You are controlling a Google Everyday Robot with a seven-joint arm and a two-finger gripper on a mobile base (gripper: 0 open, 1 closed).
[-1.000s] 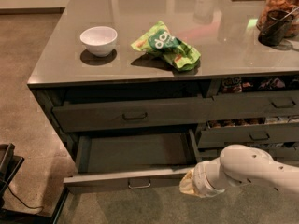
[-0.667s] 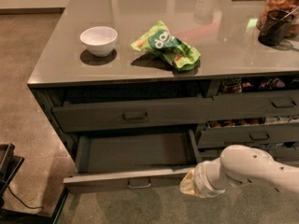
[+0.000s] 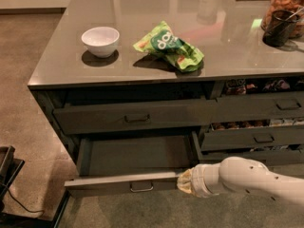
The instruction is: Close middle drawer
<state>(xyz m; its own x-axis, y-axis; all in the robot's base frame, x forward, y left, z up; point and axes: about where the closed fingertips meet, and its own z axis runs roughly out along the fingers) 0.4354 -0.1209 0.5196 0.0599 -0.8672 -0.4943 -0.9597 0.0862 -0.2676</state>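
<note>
Gripper [image 3: 186, 182] low at near right, on the end of a white arm [image 3: 247, 177], up against the right end of the middle drawer [image 3: 137, 156] front; shut; whether holding anything, cannot tell. Middle drawer pulled well out toward the near side, metal loop handle [image 3: 141, 186] at centre of its front. Just above, upper drawer [image 3: 137, 118]. Farther back on the countertop [image 3: 228, 46]: white bowl [image 3: 100, 41] at left, green bag [image 3: 168, 51] near its right, dark cup [image 3: 279, 27] far right.
</note>
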